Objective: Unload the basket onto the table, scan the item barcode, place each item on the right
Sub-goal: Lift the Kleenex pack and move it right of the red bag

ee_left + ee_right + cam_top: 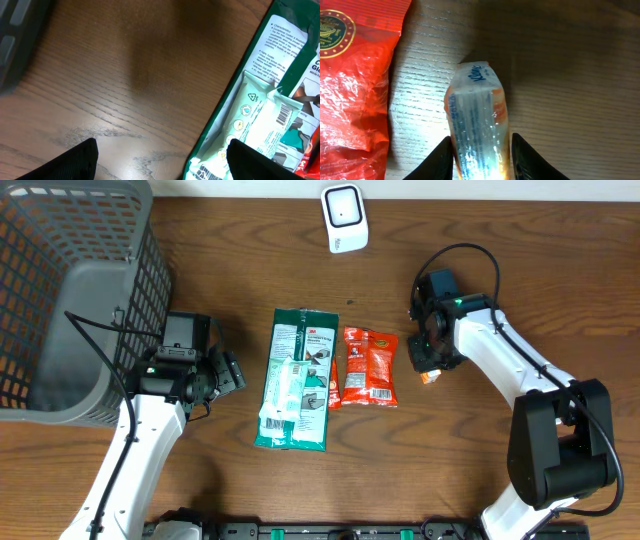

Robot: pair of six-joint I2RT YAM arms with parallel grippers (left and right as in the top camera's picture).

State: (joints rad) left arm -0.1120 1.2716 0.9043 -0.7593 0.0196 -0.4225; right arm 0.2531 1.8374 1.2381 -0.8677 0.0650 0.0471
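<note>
Gripper-wise, my left gripper (232, 373) hangs open over bare wood, its two dark fingers (75, 162) spread wide with nothing between them. It sits just beside the grey mesh basket (150, 290), which fills the far left corner of the bench (500, 240). Next to the right lies a long green package (310, 330), flat and printed side up. A pale wipes pack (283, 395) rests on its lower half, and in my left wrist view that pack shows a small barcode. At the far edge of the bench, roughly above the gap between the green package and its neighbour, stands the white scanner (344, 218). A red snack bag (370, 367) lies flat with its left edge close to the green package. Farthest right, my right gripper (430, 365) is part open around a tissue pack (477, 120), a clear-wrapped pack with orange edges and a blue brand name at its far end. My fingers stand at its two long sides. The tissue pack is just beside the red snack bag and well apart from the scanner; whether it is off the wood I cannot tell.
</note>
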